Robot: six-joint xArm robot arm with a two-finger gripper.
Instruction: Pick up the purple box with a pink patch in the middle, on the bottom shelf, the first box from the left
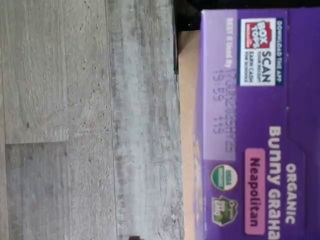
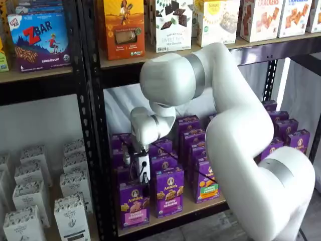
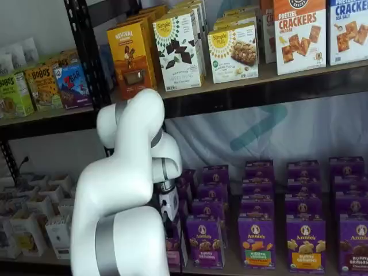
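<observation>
The purple box (image 2: 134, 205) stands upright at the left end of the front row on the bottom shelf (image 2: 203, 206); a pink band crosses its lower front. Its top fills the right of the wrist view, where the purple box (image 1: 260, 150) shows a pink "Neapolitan" patch beside the tan shelf edge (image 1: 187, 100). My gripper (image 2: 144, 187) hangs straight over that box, its black fingers down at the box's top, open. In the other shelf view the gripper (image 3: 172, 229) stands over the same box (image 3: 174, 250), which my arm half hides.
More purple cartons fill the shelf to the right: one with a blue-violet band (image 2: 169, 193), one with a green-and-orange band (image 2: 206, 186). A black rack post (image 2: 93, 125) stands just left. White cartons (image 2: 70, 201) sit beyond it. Grey plank floor (image 1: 75, 125) lies below.
</observation>
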